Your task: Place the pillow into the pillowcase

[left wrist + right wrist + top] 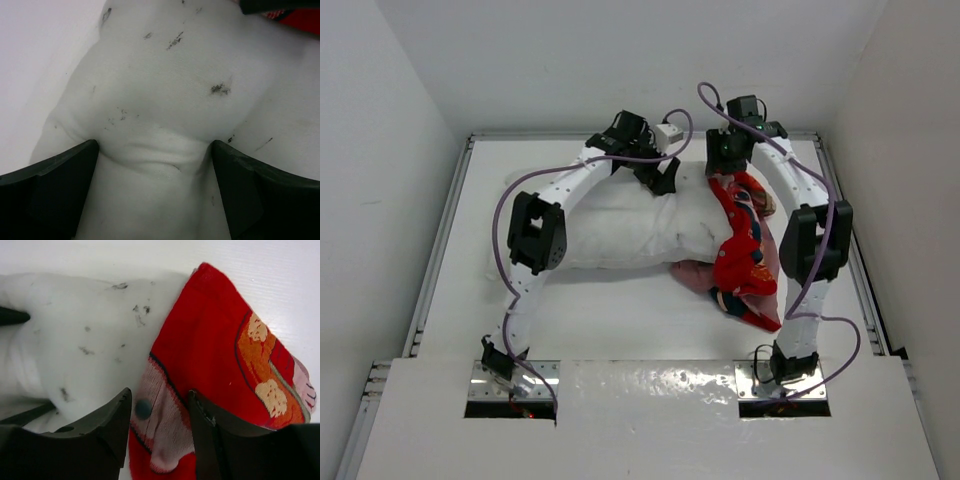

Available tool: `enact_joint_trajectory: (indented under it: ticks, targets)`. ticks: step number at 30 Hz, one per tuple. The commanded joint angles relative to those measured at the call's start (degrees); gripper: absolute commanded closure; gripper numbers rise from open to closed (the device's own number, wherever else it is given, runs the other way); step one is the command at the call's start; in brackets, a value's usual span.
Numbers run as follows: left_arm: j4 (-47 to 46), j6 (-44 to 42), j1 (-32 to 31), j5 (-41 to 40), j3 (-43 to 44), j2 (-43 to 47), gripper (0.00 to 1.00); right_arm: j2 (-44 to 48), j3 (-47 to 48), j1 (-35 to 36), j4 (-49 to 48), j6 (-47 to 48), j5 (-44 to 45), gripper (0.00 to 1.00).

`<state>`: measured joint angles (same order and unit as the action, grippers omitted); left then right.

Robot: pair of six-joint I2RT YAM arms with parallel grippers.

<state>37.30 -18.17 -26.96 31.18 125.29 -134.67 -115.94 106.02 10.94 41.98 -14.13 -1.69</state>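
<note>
pillowcase [210, 340] lies between fingers [107, 425] of the right hand [160, 407], against the pillow [85, 340].

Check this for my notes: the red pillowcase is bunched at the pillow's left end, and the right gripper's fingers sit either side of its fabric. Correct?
Wrong end: the pillowcase is bunched at the right end of the pillow, as the top external view shows. The right gripper does have its fingers either side of the fabric.

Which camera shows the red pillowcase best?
The top view: the whole pillowcase shows, bunched at the pillow's right end. Right wrist shows only a close-up part; left wrist, just a red sliver.
</note>
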Motion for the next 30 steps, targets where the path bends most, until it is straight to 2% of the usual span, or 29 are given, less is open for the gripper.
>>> enact_joint_trajectory:
  ticks: [1, 2, 3, 4, 5, 6, 8, 10, 13, 18, 22, 24, 27, 30]
  targets:
    - [4.35, -3.35, -1.95, 1.68, -0.66, -1.29, 0.09, -2.09, 1.64, -0.66, -3.83, 0.24, 0.64, 0.53]
    - [6.28, -3.79, -2.3, 3.69, -0.84, -1.64, 0.3, -3.75, 1.91, -0.57, -4.09, 0.33, -1.45, 0.55]
    - [7.08, -3.8, -2.39, 5.71, -0.93, -2.08, 0.45, -4.38, 2.0, -0.57, -4.36, 0.24, -3.04, 0.59]
    - [7.96, -3.54, -2.57, 9.22, -1.28, -2.7, 0.63, -4.99, 1.83, -0.57, -4.79, -0.28, -4.62, 0.69]
    - [8.05, -2.4, -2.92, 10.29, -1.46, -2.79, 1.0, -6.04, 1.74, -0.66, -5.23, -0.63, -6.11, 0.74]
    - [7.97, -2.04, -3.1, 11.44, -1.72, -2.79, 1.0, -6.49, 1.39, -0.57, -5.32, -1.16, -7.96, 0.86]
    - [8.49, -2.82, -3.53, 12.58, -1.37, -2.7, 1.0, -7.1, 1.12, -0.57, -5.5, -1.95, -7.98, 1.0]
    - [11.19, -4.49, -3.71, 15.22, 0.72, -2.53, 1.0, -6.5, 0.25, -0.66, -6.64, -2.39, -7.01, 1.0]
    - [17.6, -10.2, -4.32, 15.06, 3.98, -2.44, 1.0, -5.26, 1.64, -0.57, -9.28, -2.22, -6.13, 1.0]
    - [27.89, -21.98, -5.82, 13.56, 4.26, -1.39, 1.0, -6.23, 12.28, -0.74, -5.94, -0.64, -0.77, 1.0]
    - [30.11, -24.98, -8.01, 16.89, 6.36, -0.86, 1.0, -2.37, 8.78, -0.48, -10.49, -2.83, -1.55, 1.0]
    - [28.81, -24.28, -8.46, 19.27, 9.25, -0.86, 1.0, 0.35, 4.56, -0.22, -12.0, -3.27, -1.99, 1.0]
    - [21.0, -16.74, -7.59, 18.31, 11.72, -0.86, 1.0, 2.2, 2.09, 0.22, -11.22, -2.92, -5.85, 1.0]
    - [8.18, -3.23, -4.7, 18.74, 10.07, -0.16, 1.0, 4.49, -1.5, 0.83, -10.69, -4.41, -10.42, 1.0]
